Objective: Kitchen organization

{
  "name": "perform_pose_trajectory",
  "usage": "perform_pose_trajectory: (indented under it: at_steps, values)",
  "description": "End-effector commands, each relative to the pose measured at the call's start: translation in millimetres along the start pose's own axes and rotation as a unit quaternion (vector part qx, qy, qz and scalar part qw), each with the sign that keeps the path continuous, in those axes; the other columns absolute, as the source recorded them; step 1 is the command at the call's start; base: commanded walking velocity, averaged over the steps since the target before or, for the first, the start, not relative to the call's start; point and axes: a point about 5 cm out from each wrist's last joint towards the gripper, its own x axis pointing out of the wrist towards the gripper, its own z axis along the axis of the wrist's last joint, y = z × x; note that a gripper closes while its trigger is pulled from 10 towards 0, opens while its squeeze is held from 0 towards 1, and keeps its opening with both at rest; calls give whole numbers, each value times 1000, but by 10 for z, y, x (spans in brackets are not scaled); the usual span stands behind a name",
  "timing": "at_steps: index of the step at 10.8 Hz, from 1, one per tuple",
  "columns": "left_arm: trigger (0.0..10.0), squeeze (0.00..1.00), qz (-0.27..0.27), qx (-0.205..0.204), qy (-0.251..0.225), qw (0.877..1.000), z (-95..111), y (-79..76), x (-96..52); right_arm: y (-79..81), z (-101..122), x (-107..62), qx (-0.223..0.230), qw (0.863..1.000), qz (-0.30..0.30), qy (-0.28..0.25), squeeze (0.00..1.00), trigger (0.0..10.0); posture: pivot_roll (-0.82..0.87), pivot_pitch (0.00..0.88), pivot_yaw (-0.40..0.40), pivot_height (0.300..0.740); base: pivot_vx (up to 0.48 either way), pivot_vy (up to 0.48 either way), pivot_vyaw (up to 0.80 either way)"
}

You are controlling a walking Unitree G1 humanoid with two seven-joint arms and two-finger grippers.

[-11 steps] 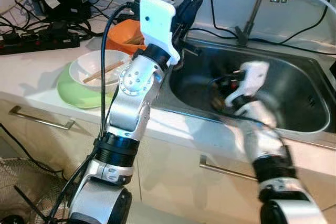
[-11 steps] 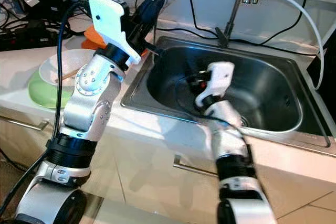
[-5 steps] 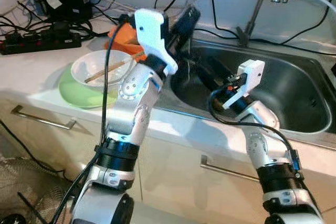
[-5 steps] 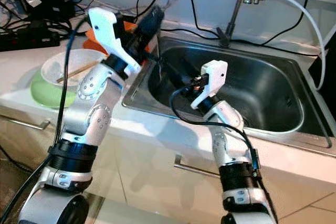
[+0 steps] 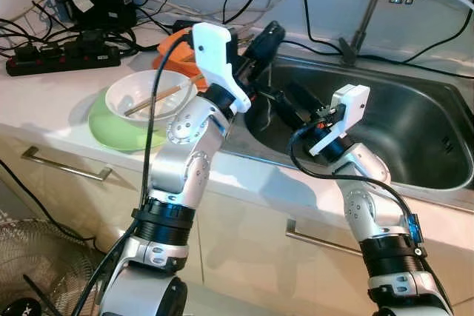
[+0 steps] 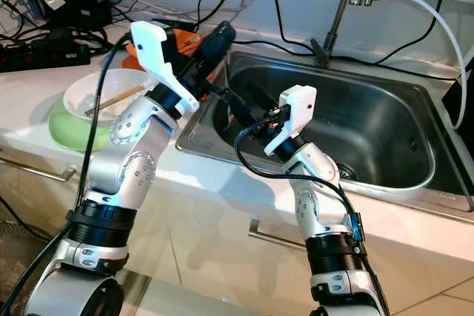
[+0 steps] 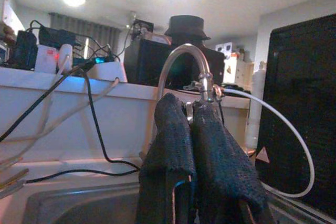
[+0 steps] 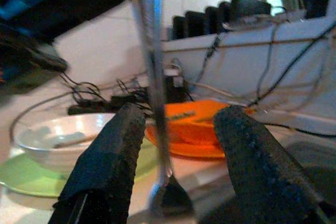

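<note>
1. Left of the sink [image 5: 415,120], on the table [image 5: 52,101], a white bowl [image 5: 118,92] holding chopsticks [image 5: 157,98] sits on a green plate [image 5: 102,127]; an orange dish [image 5: 167,49] lies behind them.
2. At the sink's left rim, the left claw [image 5: 266,36] is pinched narrow on a thin metal utensil [image 8: 155,93], which hangs downward over the basin edge.
3. Just inside the sink, the right claw [image 8: 181,116] is spread wide with the utensil's shaft between its fingers [image 8: 113,150], not yet touching it.
4. The step looks like a handover. To do it well, the right claw should centre on the shaft and close low on it, squarely and firmly, before the left claw lets go. Otherwise the slick metal may slip into the basin.
</note>
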Motion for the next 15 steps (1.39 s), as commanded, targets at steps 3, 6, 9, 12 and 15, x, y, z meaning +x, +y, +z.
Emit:
perform_pose_trajectory:
  at_steps: [3,6,9,12,15]
  values:
    - [10000,0,-13,-2,1,1000,24,-45,19,134,2,7,16,999,44,2,0,10000,181,0,-10,740,0,0,0]
    - [10000,0,-25,-8,3,1000,16,-91,21,189,-40,36,20,999,48,10,0,10000,185,0,-11,740,0,0,0]
    - [10000,0,-47,-20,15,999,-12,-153,8,137,-82,74,6,1000,14,21,0,10000,190,0,-14,740,0,0,0]
    - [10000,0,-63,-30,21,997,-25,-206,4,69,-102,105,-6,999,-21,26,0,10000,193,0,-16,740,0,0,0]
    - [10000,0,-62,-26,23,997,-21,-191,-2,31,-125,121,-11,998,-46,30,0,4863,194,0,-16,740,0,0,0]
